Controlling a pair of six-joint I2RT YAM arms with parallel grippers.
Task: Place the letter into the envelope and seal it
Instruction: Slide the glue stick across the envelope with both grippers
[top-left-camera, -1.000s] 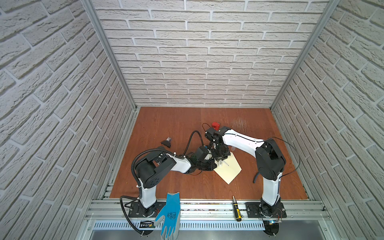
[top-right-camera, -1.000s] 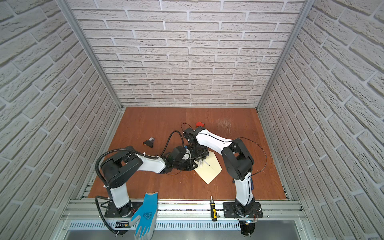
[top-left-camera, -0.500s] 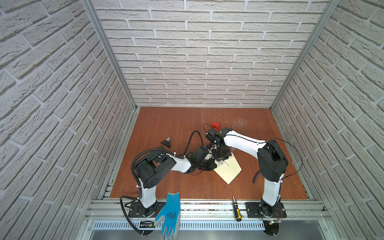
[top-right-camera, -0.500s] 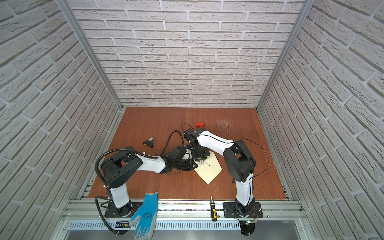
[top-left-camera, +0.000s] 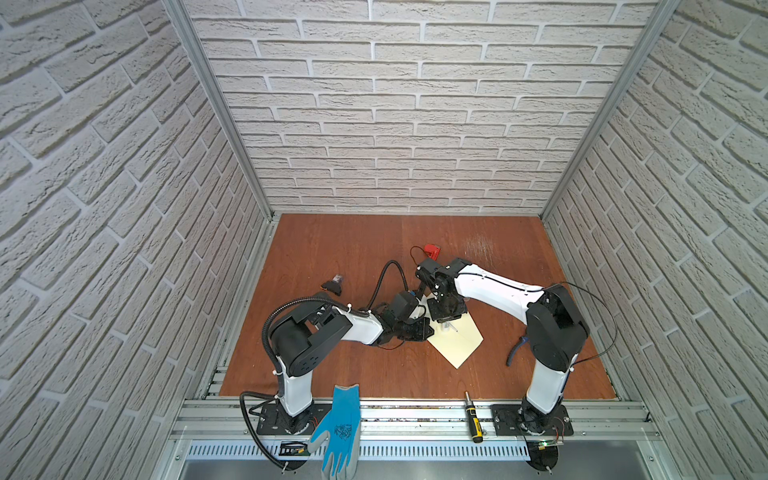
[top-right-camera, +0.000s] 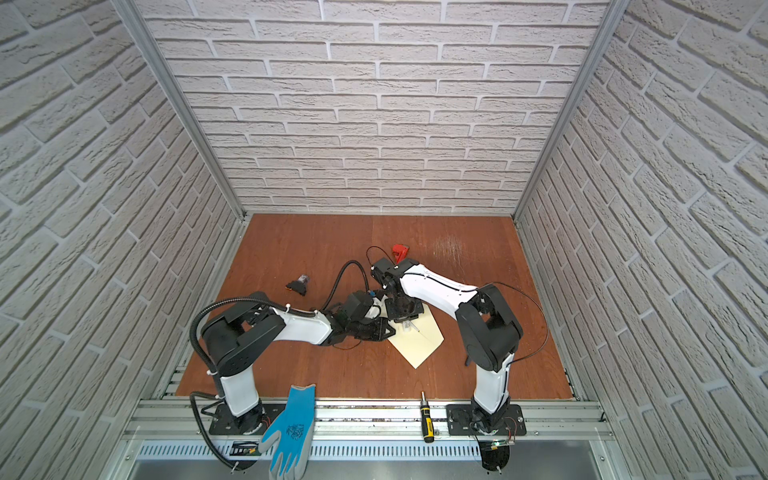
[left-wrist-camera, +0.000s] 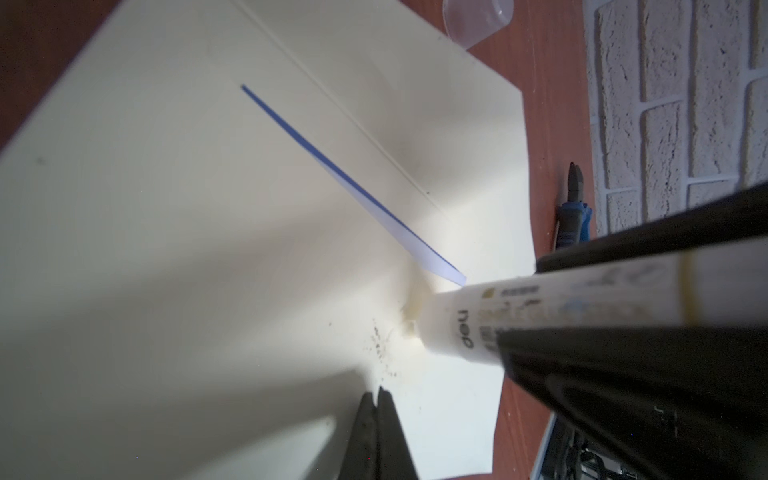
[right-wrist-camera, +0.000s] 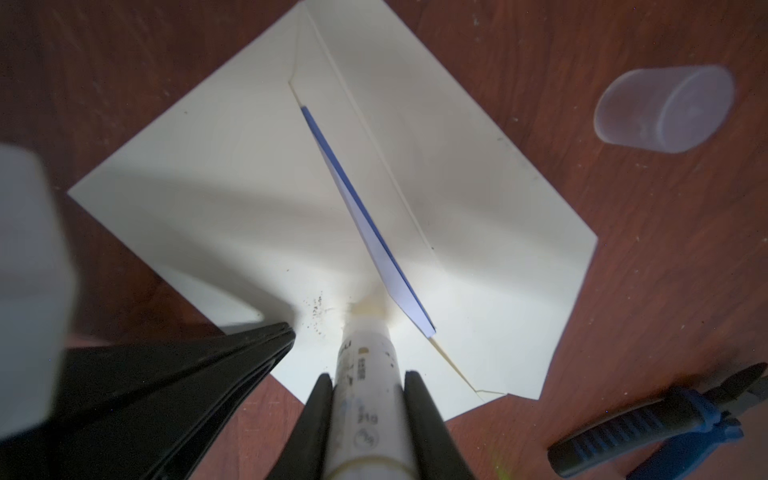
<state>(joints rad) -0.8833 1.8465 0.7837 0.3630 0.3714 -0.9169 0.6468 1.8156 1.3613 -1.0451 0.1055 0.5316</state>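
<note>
Envelope (right-wrist-camera: 187, 199), cream, is lying flat on the tabletop (right-wrist-camera: 623, 291), the letter (right-wrist-camera: 376, 253) showing its blue edge inside. The right tool (right-wrist-camera: 368, 376) is pinching a glue stick (right-wrist-camera: 365, 353); the left tool (left-wrist-camera: 377, 399) is sitting pressed together.

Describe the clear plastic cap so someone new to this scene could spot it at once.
On the brown wooden table, find the cream envelope near the middle. The cap lies on its side on bare wood just beyond one envelope edge. It alone is see-through and cup-shaped, unlike the white glue stick or blue-handled pliers.
</note>
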